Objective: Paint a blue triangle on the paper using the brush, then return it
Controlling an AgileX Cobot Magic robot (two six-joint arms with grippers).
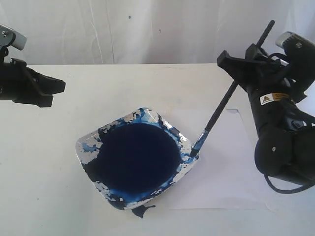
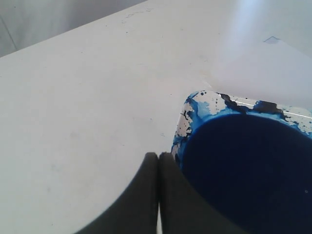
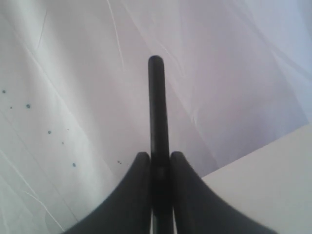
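Your right pincer (image 1: 246,61) is clamped on the slim black-handled brush (image 1: 219,110), bristle tip at the rim of the blue-splashed white paint dish (image 1: 84,147). The white paper sheet (image 1: 231,167) lies just beside it on the table (image 1: 49,196), bare (no triangle yet). Prob. the loading step. Next: lift the tip clear and carry it onto the paper w/o dripping. Left pincer (image 1: 59,87) is closed, empty, well apart.

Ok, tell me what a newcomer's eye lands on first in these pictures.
The round dark navy paint pool filling the splattered dish in the middle of the exterior view grabs the eye first. Next is the black brush, clamped in the right gripper and slanting down so its blue tip reaches the dish's right rim, above the white paper, which shows no triangle yet.
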